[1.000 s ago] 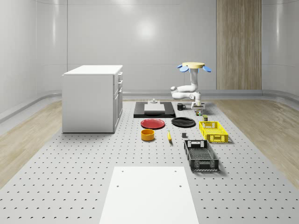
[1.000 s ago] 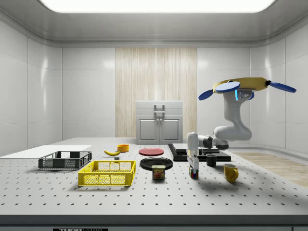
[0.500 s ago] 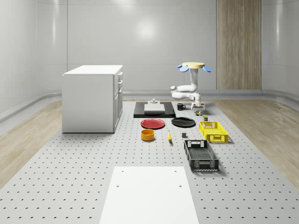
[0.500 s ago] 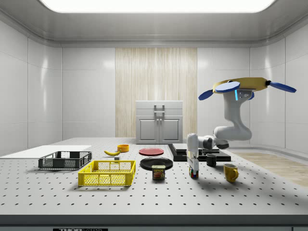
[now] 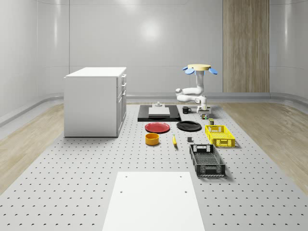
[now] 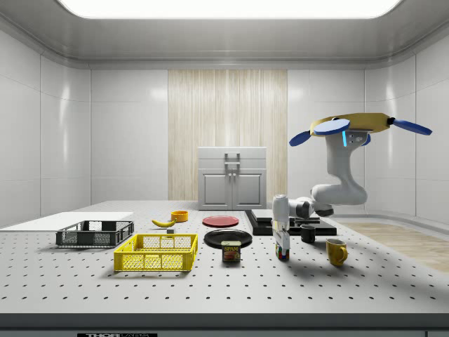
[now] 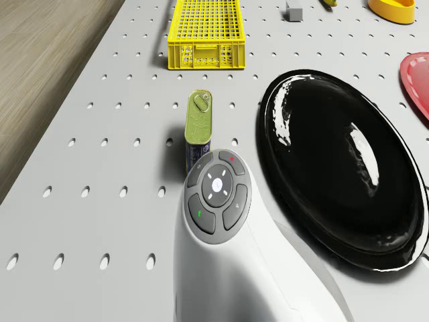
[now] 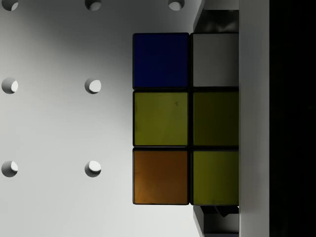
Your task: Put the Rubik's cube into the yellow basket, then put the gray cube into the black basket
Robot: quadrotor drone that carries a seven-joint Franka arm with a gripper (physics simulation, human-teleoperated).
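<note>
Rubik's cube pick-up, grasp stage. Across the last second almost nothing moves: the drone (image 6: 358, 126) still hovers above the far end of the perforated table (image 6: 365, 284), beyond the black plate (image 7: 342, 168), and the arm stays folded downward with only a slight settling at the elbow. The gripper (image 6: 281, 242) remains low over the Rubik's cube (image 8: 185, 118). In the wrist view a dark finger (image 8: 217, 19) abuts one edge of the cube and its partner abuts the opposite edge, so the pincer appears narrowed onto the cube. In the side view the cube sits at table level, just beside the green can (image 7: 198, 124) and to the side view's right of it; whether it has left the surface cannot be told. The stillness suggests that the grip is being secured rather than a carry begun. The yellow basket (image 7: 204, 54) stands empty beyond the can, well apart from the cube, so the first transfer is not yet done. The gray cube (image 7: 293, 11) lies untouched on the table between the yellow basket and the banana, awaiting the second step.
</note>
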